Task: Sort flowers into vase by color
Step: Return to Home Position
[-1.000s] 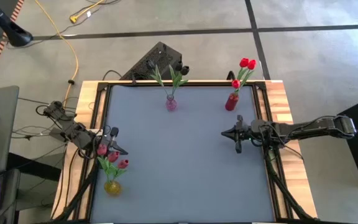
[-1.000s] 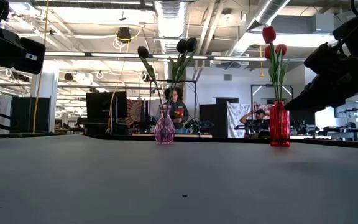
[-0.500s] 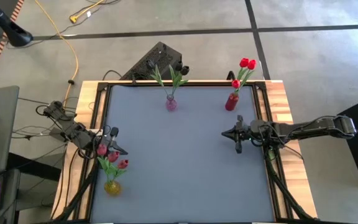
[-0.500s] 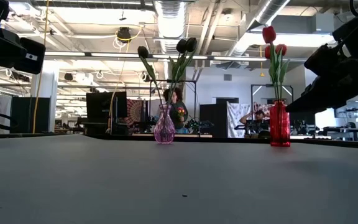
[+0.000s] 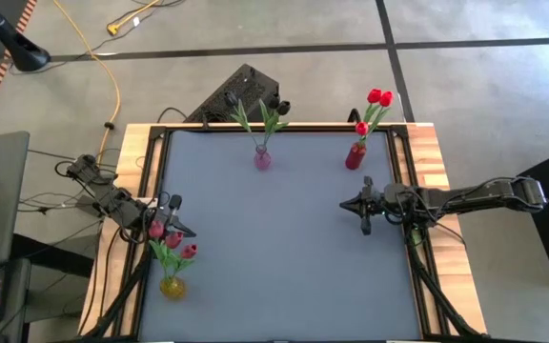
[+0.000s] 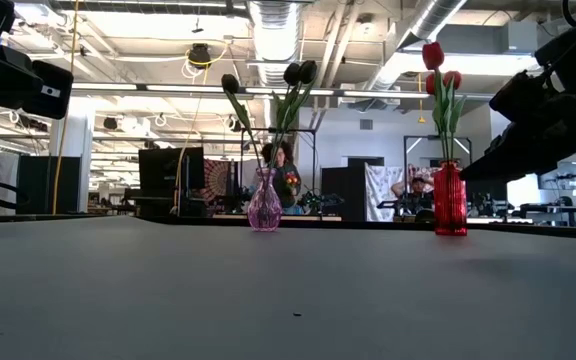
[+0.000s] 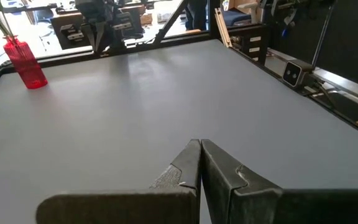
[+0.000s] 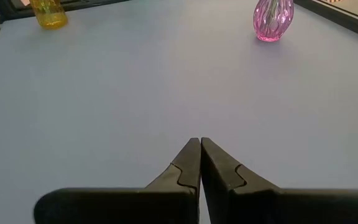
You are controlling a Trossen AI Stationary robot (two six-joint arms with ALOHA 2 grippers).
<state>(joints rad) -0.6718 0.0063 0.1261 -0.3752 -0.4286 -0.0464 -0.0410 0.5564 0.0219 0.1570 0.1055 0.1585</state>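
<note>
Tulips stand grouped by colour on the grey table [image 5: 284, 257]: dark tulips [image 6: 300, 72] in the pink vase [image 5: 262, 158] at mid far edge, red tulips [image 5: 380, 96] in the red vase [image 5: 355, 156] toward the far right corner, and crimson-pink tulips [image 5: 173, 239] in the yellow vase [image 5: 172, 286] by the left edge. Left gripper [image 7: 200, 144], clenched on nothing, hovers just beside the crimson-pink buds. Right gripper [image 8: 200, 142], likewise clenched and empty, hangs over the table's right side.

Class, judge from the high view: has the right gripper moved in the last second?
No. The right gripper keeps the same offset from the red vase.
</note>
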